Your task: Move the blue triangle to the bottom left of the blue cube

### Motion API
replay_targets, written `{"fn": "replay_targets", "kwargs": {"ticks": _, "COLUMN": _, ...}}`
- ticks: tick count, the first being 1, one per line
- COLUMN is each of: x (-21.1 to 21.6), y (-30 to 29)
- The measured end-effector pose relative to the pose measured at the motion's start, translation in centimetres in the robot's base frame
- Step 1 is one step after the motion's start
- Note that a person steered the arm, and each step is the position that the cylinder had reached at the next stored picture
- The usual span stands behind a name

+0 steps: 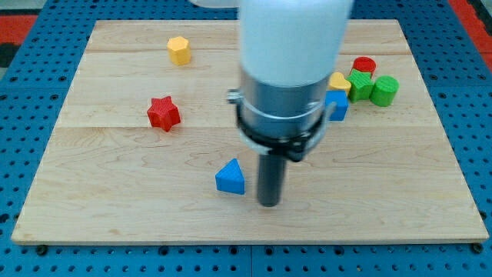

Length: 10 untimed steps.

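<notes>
Our blue triangle (231, 178) is a small solid wedge, its peak toward the view's top and its flat front face toward the view's bottom, lying on the wooden tabletop (115, 208) a little below the middle. We carry no hand, so nothing can be apart or together: our arm ends in a dark rod, and my tip (269, 205) comes down just to the view's right of the triangle, with a narrow strip of wood showing between them. The blue cube (337, 105) sits well apart, toward the view's upper right, partly hidden behind our arm. Crowded by it are a yellow block (339, 81), a red cylinder (364, 65) and two green blocks (360, 85) (384, 90).
</notes>
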<state>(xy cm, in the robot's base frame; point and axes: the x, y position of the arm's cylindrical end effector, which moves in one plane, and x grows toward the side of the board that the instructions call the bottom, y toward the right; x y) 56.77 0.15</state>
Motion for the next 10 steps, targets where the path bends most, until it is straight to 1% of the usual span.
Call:
{"fn": "replay_targets", "kwargs": {"ticks": 1, "x": -0.6, "y": -6.2}}
{"fn": "replay_targets", "kwargs": {"ticks": 2, "x": -0.9, "y": -5.9}}
{"fn": "replay_targets", "kwargs": {"ticks": 3, "x": -2.2, "y": -5.5}}
{"fn": "replay_targets", "kwargs": {"ticks": 4, "x": -4.3, "y": -5.1}}
{"fn": "replay_targets", "kwargs": {"ticks": 5, "x": -6.1, "y": -3.4}}
{"fn": "replay_targets", "kwargs": {"ticks": 8, "x": -6.4, "y": 8.7}}
{"fn": "replay_targets", "kwargs": {"ticks": 10, "x": -8.2, "y": 11.5}}
